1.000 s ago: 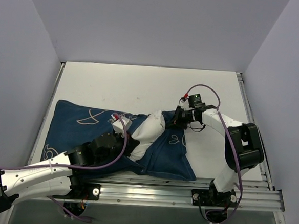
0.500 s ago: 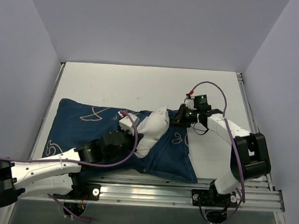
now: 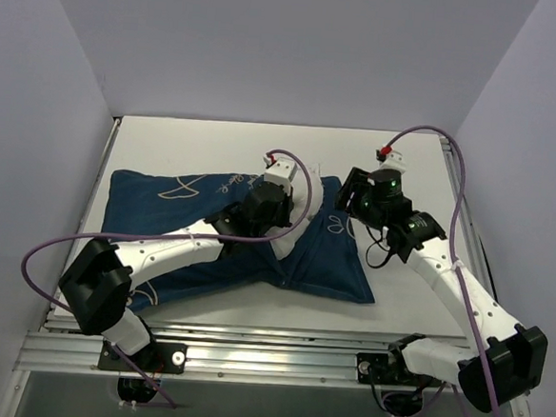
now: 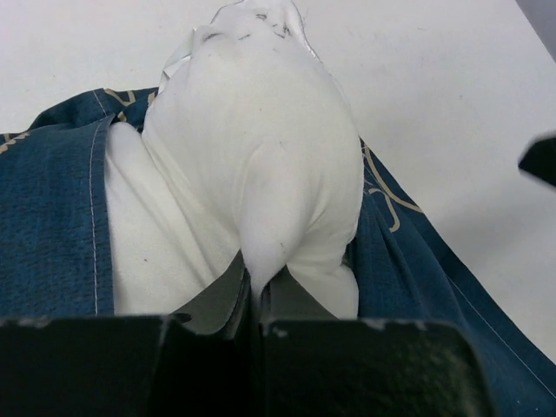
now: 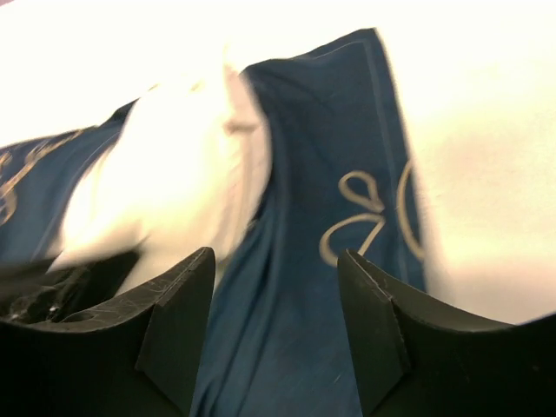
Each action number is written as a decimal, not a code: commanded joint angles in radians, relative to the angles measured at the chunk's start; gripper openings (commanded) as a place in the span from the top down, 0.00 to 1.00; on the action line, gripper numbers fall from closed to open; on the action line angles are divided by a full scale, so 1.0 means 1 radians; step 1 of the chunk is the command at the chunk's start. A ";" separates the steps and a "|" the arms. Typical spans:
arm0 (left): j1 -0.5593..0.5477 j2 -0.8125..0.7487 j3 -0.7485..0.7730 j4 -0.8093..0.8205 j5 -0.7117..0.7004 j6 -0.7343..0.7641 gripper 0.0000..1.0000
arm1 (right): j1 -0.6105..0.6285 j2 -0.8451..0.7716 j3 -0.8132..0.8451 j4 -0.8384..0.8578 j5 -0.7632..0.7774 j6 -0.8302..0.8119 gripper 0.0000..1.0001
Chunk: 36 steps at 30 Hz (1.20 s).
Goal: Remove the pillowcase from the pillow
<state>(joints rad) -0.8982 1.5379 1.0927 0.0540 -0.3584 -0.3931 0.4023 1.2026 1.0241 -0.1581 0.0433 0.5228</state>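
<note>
Pillowcase (image 3: 164, 201) lies across the table (image 3: 216, 137) from the left side to a little right of the middle, dark blue with pale line drawings. Most of the pillow (image 4: 261, 148) seems to be inside its left part. Only one white bulge comes out through the opening, at the far edge near the middle.

The left gripper (image 4: 256, 300) is closed on a narrow fold at the base of this bulge, as the left wrist view shows. The right gripper (image 5: 275, 261) hangs over the flatter right part of the cover, with its fingers apart and nothing between them.

The step in hand looks like pushing the pillow into the cover. To do it well, the right gripper should probably come down on blue cloth just beside the bulge, take the hem alone, and hold or pull it over the bulge. The left one then would push the pillow toward the closed end, low over the table and slowly.

Its hold is only on a thin fold, so a sudden push may let the fold slip out. If the cover travels together with the pillow, the hem needs a firmer hold first.
</note>
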 commanded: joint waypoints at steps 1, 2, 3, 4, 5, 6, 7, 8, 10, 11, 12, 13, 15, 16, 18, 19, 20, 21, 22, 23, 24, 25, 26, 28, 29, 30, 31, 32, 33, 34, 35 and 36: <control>0.005 0.045 0.104 -0.022 0.025 -0.010 0.98 | 0.096 -0.051 -0.030 -0.067 0.187 0.066 0.46; 0.005 0.066 0.114 -0.029 0.027 -0.016 0.98 | 0.116 -0.054 -0.033 -0.070 0.196 0.081 0.46; 0.005 0.074 0.124 -0.043 0.030 -0.024 0.98 | 0.165 -0.057 -0.038 -0.067 0.208 0.094 0.46; 0.005 0.080 0.130 -0.049 0.026 -0.027 0.98 | 0.191 -0.054 -0.042 -0.070 0.225 0.124 0.46; 0.005 0.088 0.136 -0.051 0.024 -0.033 0.98 | 0.216 -0.049 -0.045 -0.072 0.263 0.137 0.46; 0.007 0.090 0.136 -0.051 0.022 -0.035 0.98 | 0.254 -0.037 -0.053 -0.072 0.280 0.150 0.46; 0.007 0.091 0.138 -0.052 0.018 -0.035 0.98 | 0.266 -0.028 -0.067 -0.070 0.291 0.179 0.46; 0.007 0.093 0.141 -0.052 0.015 -0.036 0.98 | 0.277 -0.021 -0.077 -0.058 0.300 0.193 0.46; 0.010 0.099 0.145 -0.052 0.013 -0.039 0.98 | 0.315 -0.003 -0.111 -0.034 0.311 0.221 0.46; 0.010 0.100 0.148 -0.052 0.015 -0.043 0.98 | 0.332 0.003 -0.122 -0.011 0.320 0.244 0.46; 0.010 0.103 0.153 -0.090 0.016 -0.046 0.98 | 0.346 0.021 -0.128 -0.003 0.323 0.258 0.46; 0.010 0.106 0.156 -0.095 0.018 -0.047 0.98 | 0.371 0.034 -0.133 0.002 0.328 0.269 0.46; 0.015 0.113 0.161 -0.103 0.018 -0.055 0.98 | 0.392 0.073 -0.144 0.011 0.351 0.289 0.46; 0.018 0.114 0.161 -0.105 0.019 -0.056 0.98 | 0.404 0.084 -0.150 0.015 0.357 0.293 0.46; 0.025 0.114 0.161 -0.111 0.016 -0.064 0.98 | 0.408 0.113 -0.180 0.037 0.353 0.305 0.47; 0.030 0.111 0.162 -0.111 0.013 -0.066 0.98 | 0.411 0.118 -0.193 0.046 0.349 0.309 0.48; 0.036 0.110 0.164 -0.115 0.012 -0.066 0.98 | 0.414 0.124 -0.205 0.057 0.351 0.307 0.54; 0.042 0.108 0.165 -0.126 0.003 -0.066 0.98 | 0.414 0.135 -0.225 0.054 0.357 0.312 0.58; 0.050 0.105 0.171 -0.135 -0.001 -0.067 0.98 | 0.412 0.138 -0.235 0.051 0.374 0.310 0.64; 0.061 0.105 0.173 -0.155 -0.002 -0.069 0.98 | 0.409 0.140 -0.246 0.033 0.389 0.309 0.76; 0.085 0.102 0.176 -0.163 -0.002 -0.069 0.98 | 0.405 0.127 -0.269 0.022 0.404 0.312 0.81; 0.099 0.094 0.176 -0.172 -0.004 -0.069 0.98 | 0.397 0.118 -0.283 0.012 0.426 0.312 0.86; 0.114 0.091 0.174 -0.181 -0.004 -0.069 0.98 | 0.388 0.106 -0.297 0.000 0.428 0.309 0.97; 0.172 0.080 0.171 -0.207 0.009 -0.075 0.98 | 0.330 0.065 -0.349 -0.006 0.417 0.296 1.00; 0.192 0.077 0.170 -0.216 0.016 -0.076 0.98 | 0.305 0.048 -0.367 -0.006 0.396 0.290 1.00; 0.212 0.076 0.170 -0.238 0.024 -0.085 0.98 | 0.249 0.014 -0.386 -0.008 0.385 0.284 1.00; 0.250 0.073 0.168 -0.249 0.030 -0.087 0.98 | 0.225 -0.003 -0.416 -0.009 0.373 0.280 1.00; 0.269 0.065 0.164 -0.256 0.041 -0.089 0.98 | 0.204 -0.021 -0.430 -0.008 0.354 0.273 1.00; 0.287 0.062 0.161 -0.273 0.045 -0.096 0.98 | 0.185 -0.050 -0.443 -0.006 0.346 0.270 1.00; 0.323 0.053 0.156 -0.279 0.052 -0.102 0.98 | 0.150 -0.060 -0.461 -0.003 0.333 0.267 1.00; 0.341 0.050 0.151 -0.293 0.067 -0.107 0.98 | 0.132 -0.069 -0.467 0.003 0.317 0.263 1.00; 0.358 0.044 0.147 -0.299 0.073 -0.116 0.98 | 0.113 -0.075 -0.475 0.006 0.284 0.261 1.00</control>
<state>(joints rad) -0.6773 1.6424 1.2259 -0.1249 -0.1448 -0.5343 0.6003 1.1473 0.6155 0.0994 0.2344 0.8482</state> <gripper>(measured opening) 0.067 0.019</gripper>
